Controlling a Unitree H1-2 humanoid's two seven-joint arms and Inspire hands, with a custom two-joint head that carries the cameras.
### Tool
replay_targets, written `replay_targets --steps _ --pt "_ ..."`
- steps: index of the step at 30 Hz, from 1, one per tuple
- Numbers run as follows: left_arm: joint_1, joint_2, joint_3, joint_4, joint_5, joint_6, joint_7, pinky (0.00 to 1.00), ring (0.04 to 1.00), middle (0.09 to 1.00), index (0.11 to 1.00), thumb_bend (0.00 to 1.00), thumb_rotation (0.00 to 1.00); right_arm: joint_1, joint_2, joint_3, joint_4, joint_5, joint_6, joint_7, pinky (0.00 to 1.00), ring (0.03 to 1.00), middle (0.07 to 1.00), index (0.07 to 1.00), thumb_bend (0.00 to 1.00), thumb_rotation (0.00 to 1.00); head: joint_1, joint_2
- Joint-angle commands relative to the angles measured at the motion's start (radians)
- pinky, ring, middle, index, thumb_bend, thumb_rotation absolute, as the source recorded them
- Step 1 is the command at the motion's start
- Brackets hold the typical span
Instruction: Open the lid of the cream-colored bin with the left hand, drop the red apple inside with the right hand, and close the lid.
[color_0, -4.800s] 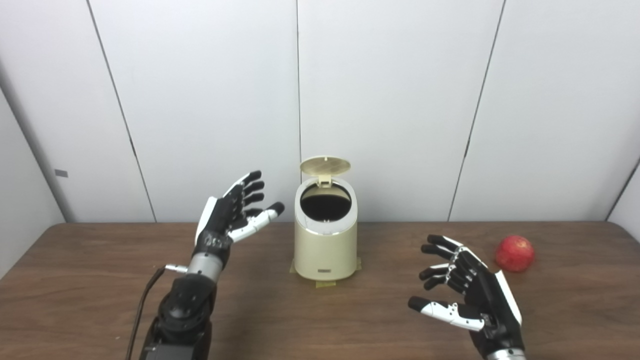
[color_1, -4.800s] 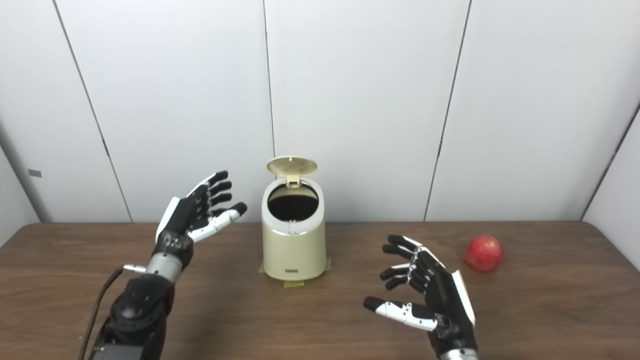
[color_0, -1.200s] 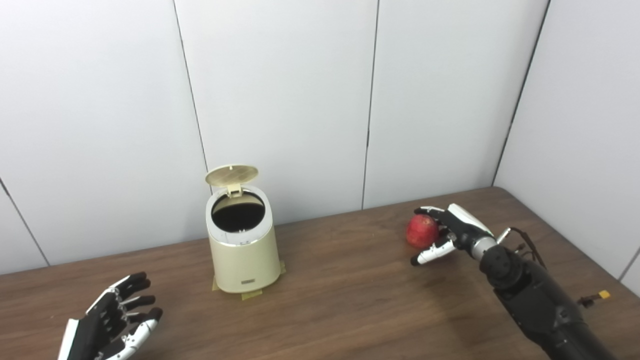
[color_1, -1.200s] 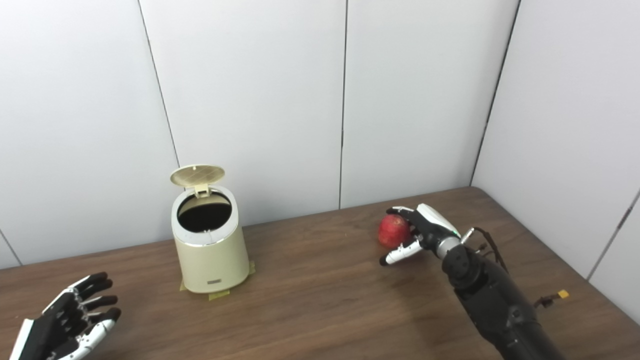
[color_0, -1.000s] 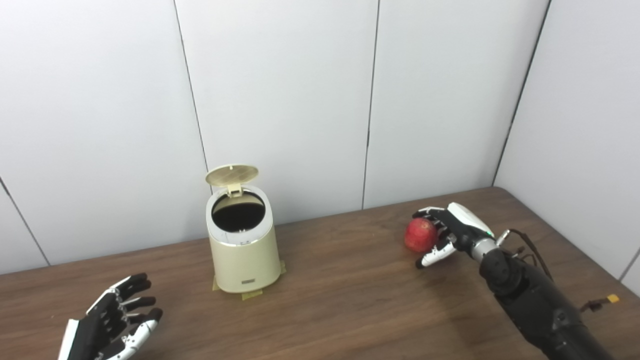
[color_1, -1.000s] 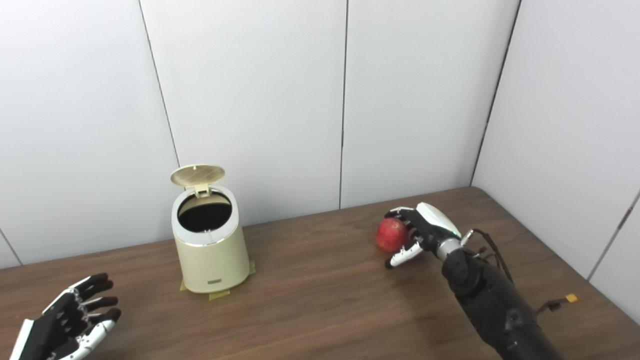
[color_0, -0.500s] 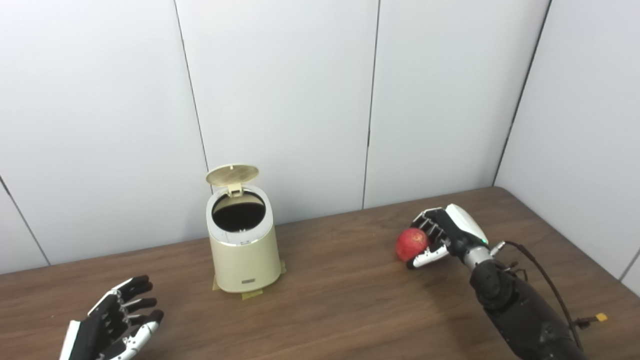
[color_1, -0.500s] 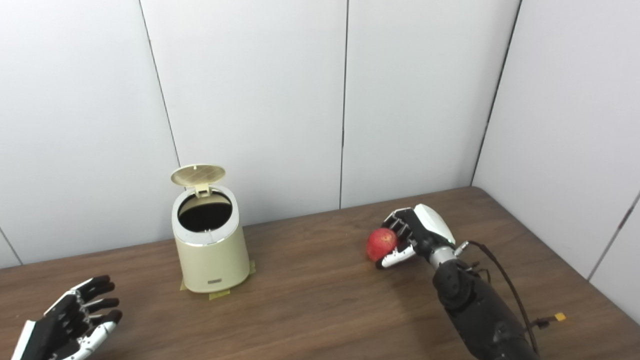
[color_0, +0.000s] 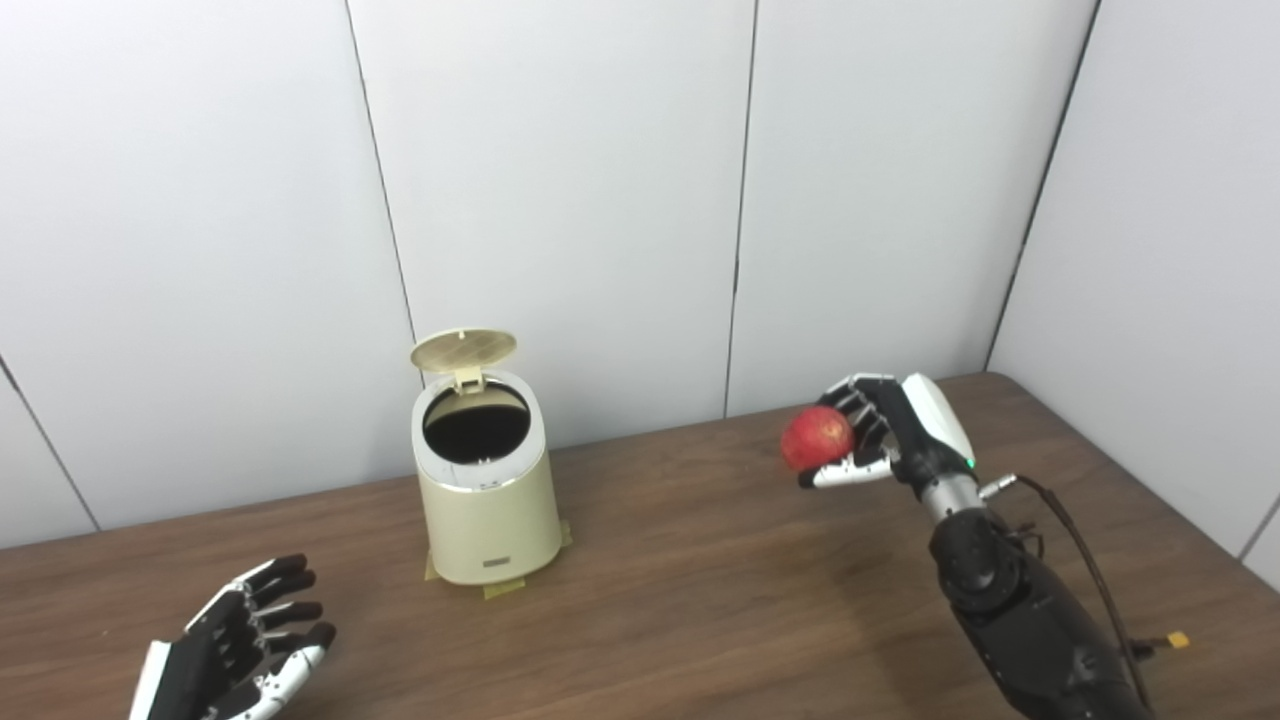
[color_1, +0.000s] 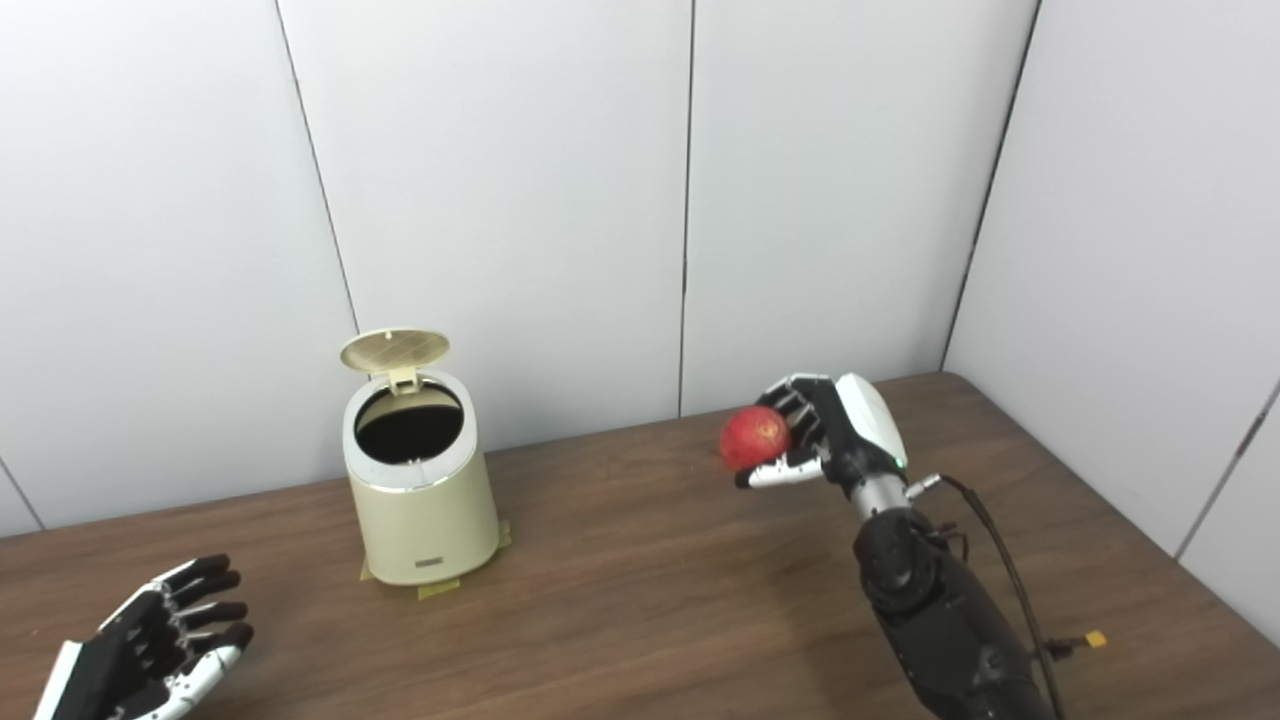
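The left hand hovers low over the near-left table, fingers spread, holding nothing. The cream-colored bin stands upright toward the rear, its lid raised and tilted back on its hinge, exposing the dark interior. Well apart to the right, the right hand grips the red apple clear above the tabletop, fingers wrapped around it.
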Motion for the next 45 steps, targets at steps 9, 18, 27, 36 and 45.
replay_targets --steps 9,18,27,36,45 --pt "-0.031 -0.042 -0.017 0.021 0.025 -0.049 0.032 0.56 0.692 0.769 0.760 0.60 0.14 -0.116 0.049 0.034 -0.197 -0.002 0.045 0.087 0.33 0.386 0.436 0.511 0.53 0.00 0.135 -0.012" --pt "-0.036 -0.073 -0.042 0.040 0.054 -0.069 0.055 0.54 0.677 0.756 0.758 0.60 0.17 -0.175 0.153 0.060 -0.240 0.021 0.071 0.135 0.39 0.335 0.430 0.520 0.53 0.00 0.235 -0.018" --pt "-0.047 -0.095 -0.060 0.061 0.072 -0.082 0.073 0.55 0.674 0.757 0.754 0.59 0.18 -0.224 0.230 0.113 -0.266 -0.012 0.134 0.166 0.29 0.342 0.432 0.523 0.52 0.00 0.267 -0.020" --pt "-0.050 -0.109 -0.065 0.063 0.070 -0.078 0.080 0.57 0.683 0.772 0.758 0.60 0.16 -0.276 0.305 0.141 -0.204 -0.018 0.142 0.161 0.28 0.336 0.427 0.523 0.52 0.00 0.276 -0.017" --pt "-0.053 -0.116 -0.067 0.063 0.068 -0.072 0.083 0.57 0.685 0.774 0.756 0.60 0.16 -0.316 0.335 0.166 -0.141 -0.057 0.182 0.151 0.28 0.329 0.424 0.526 0.52 0.00 0.280 -0.018"
